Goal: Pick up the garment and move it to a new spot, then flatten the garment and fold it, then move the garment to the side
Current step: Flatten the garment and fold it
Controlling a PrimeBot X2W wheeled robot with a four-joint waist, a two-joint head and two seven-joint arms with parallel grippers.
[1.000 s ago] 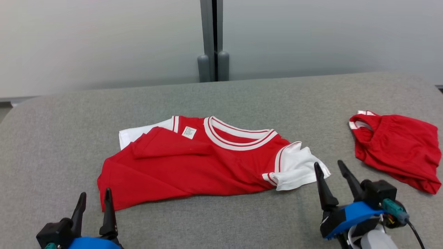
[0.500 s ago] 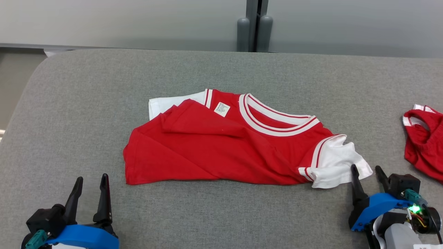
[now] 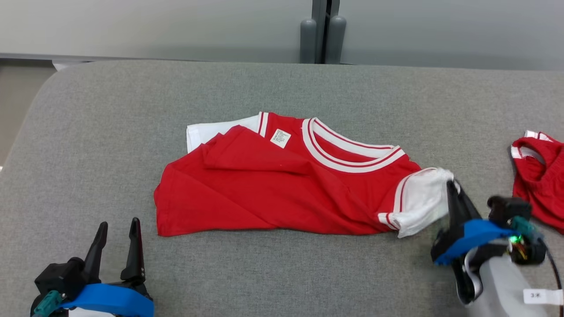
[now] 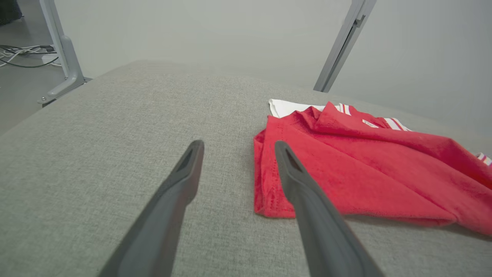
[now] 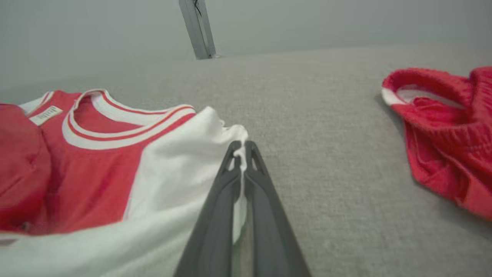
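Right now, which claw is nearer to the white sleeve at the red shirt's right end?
Right. The right claw is shut on that sleeve; the left claw stands open beyond the opposite end of the shirt, not touching it.

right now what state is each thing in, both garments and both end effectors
red t-shirt with white sleeves, lying rumpled, partly folded over itself, on the grey fabric surface
small red garment with white trim, bunched up, apart from the t-shirt, untouched
left end effector, open, empty, near the t-shirt's hem
right end effector, shut on the t-shirt's white sleeve edge
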